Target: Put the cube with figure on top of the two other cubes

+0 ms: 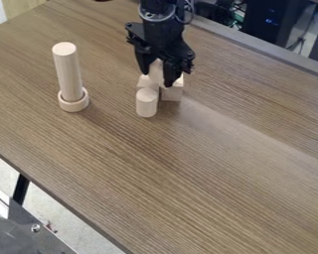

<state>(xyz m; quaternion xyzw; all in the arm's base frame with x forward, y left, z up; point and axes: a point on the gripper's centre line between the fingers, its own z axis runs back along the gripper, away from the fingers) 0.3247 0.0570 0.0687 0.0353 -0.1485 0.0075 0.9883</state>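
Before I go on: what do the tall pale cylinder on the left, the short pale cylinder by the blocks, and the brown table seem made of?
The tall cylinder and short cylinder look like bare, matte wood, judging by their even, pale tan surfaces. The table has streaky brown grain and a soft sheen: perhaps wood veneer or printed laminate.

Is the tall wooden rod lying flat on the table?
No, the tall rod stands upright, with a round ring around its foot.
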